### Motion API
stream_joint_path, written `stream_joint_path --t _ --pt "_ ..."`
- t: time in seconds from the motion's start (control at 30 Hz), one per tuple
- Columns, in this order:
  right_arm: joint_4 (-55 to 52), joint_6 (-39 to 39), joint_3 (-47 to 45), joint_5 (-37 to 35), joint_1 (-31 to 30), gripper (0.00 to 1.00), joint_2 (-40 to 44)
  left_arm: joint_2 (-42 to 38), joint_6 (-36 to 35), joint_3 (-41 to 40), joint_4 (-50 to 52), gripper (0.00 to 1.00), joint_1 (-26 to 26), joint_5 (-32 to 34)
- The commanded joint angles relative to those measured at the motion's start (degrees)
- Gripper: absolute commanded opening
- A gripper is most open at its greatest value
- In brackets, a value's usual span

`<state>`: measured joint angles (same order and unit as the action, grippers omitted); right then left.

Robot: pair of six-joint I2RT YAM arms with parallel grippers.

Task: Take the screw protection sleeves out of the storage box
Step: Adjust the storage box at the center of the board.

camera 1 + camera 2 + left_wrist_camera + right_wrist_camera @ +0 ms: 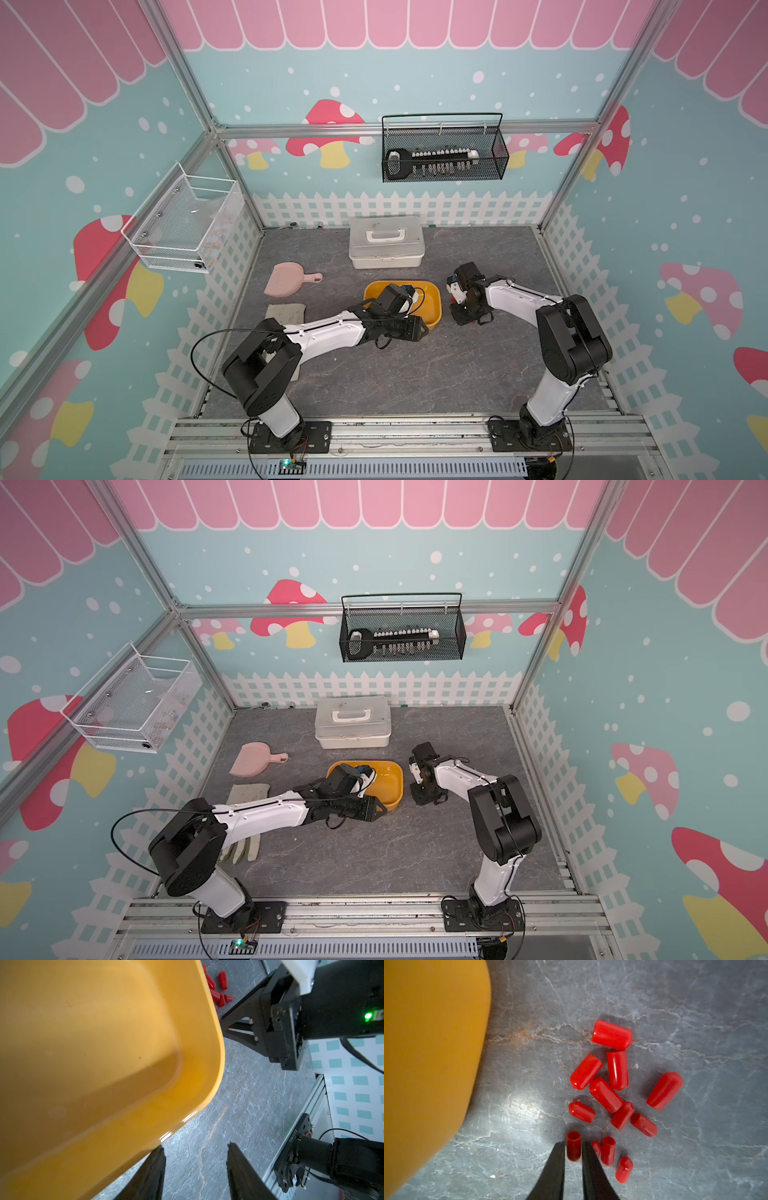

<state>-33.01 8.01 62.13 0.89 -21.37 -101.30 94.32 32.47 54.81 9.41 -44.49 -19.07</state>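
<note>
On the table [695, 1022], just beside the box [436, 1043] and outside it, the sleeves [605, 1095] lie in a loose cluster, some touching. One sleeve [573, 1147] sits between the tips of the right gripper [573, 1144]. Its jaws stand only narrowly apart, and I cannot tell if they press it. The right arm is bent, wrist pointing down. The left gripper [195, 1147] has its jaws spread and holds nothing, with one finger [153, 1167] at the box's outer wall. The left arm reaches low to the box.
</note>
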Motion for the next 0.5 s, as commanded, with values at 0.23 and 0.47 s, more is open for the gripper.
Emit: stream_joint_path --t 0.23,0.47 --pt "-2.22 -0.36 1.42 0.02 0.25 0.28 1.52 -1.96 -1.62 2.04 1.4 0.5 -0.25 1.49" --pt "-3.39 -0.28 2.17 4.78 0.27 0.32 9.93 -7.34 -3.26 3.65 5.05 0.5 0.48 4.78"
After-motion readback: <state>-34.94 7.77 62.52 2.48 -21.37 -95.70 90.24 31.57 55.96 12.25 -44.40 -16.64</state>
